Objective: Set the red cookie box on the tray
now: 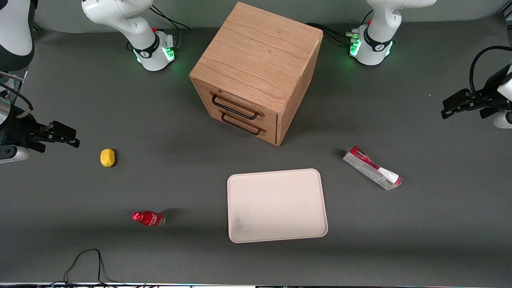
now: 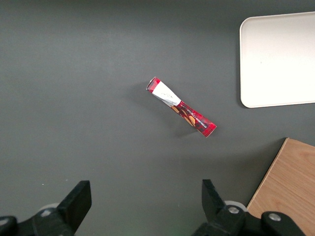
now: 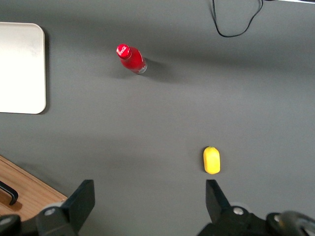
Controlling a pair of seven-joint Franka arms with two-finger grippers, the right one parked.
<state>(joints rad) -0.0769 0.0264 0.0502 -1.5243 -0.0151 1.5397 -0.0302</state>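
While the pincer (image 2: pixel 142 204) hovers agape, its arm is cropped.

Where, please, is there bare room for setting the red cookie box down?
The flat cream-white rectangular tray holds nothing, so its whole surface is free. The long slim red cookie box lies on the grey mat beside it, toward the working arm's end. The open pincer hovers high up, off to one side of the box. The wooden drawer cabinet crowds the middle.
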